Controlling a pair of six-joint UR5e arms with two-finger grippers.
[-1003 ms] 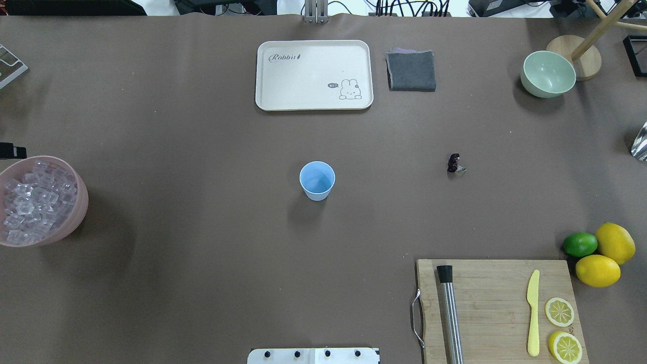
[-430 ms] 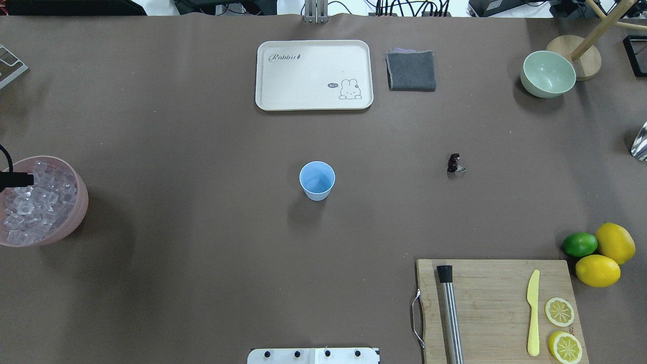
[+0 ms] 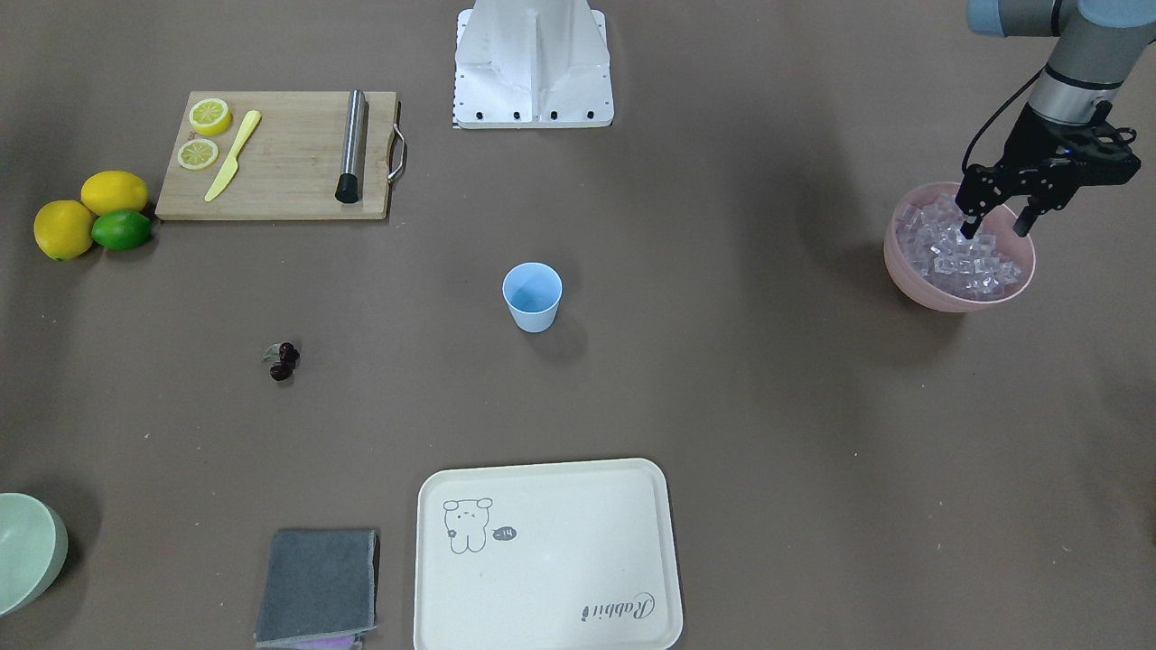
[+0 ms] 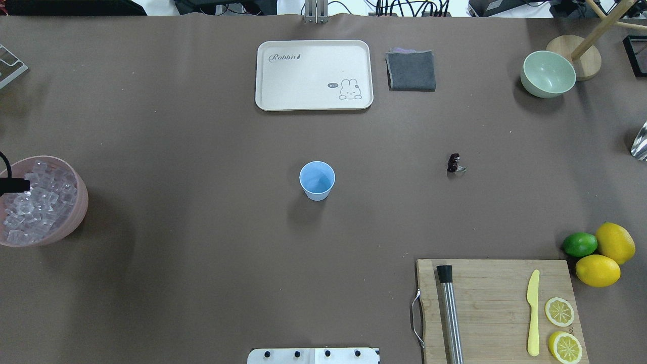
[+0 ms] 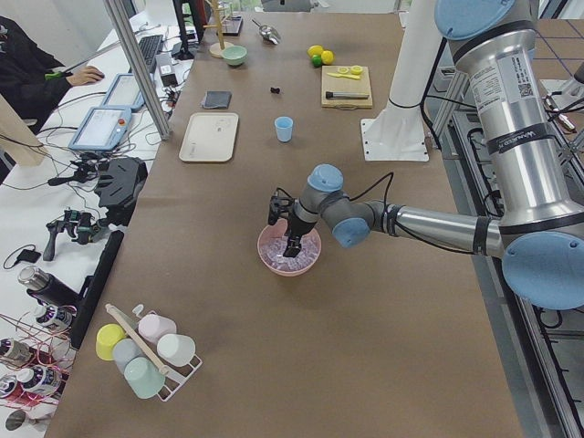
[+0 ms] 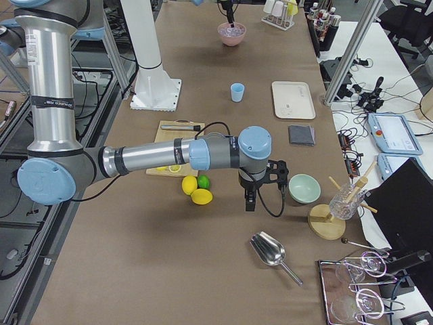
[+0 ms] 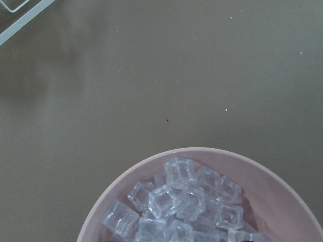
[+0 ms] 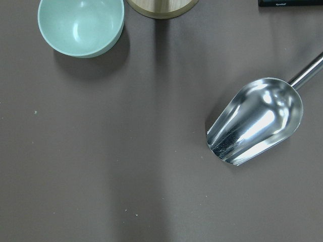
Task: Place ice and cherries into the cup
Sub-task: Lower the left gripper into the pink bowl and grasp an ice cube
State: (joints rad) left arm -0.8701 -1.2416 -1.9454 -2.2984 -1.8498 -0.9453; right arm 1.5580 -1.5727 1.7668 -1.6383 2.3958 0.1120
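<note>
Front-facing: spread left fingers [image 3: 969, 217] at ice [image 3: 971, 264]

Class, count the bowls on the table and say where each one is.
2. The pink bowl of ice sits at the table's left end; the pale green bowl stands far right.

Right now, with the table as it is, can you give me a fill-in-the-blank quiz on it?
1. The bowl holding the ice is ____ in colour.
2. The cup is ____ inside.
3. The cherries lie on the ____, outside the cup.
4. The left hand hangs over the ice with its fingers ____.
Missing words: pink; empty; table; open.
</note>
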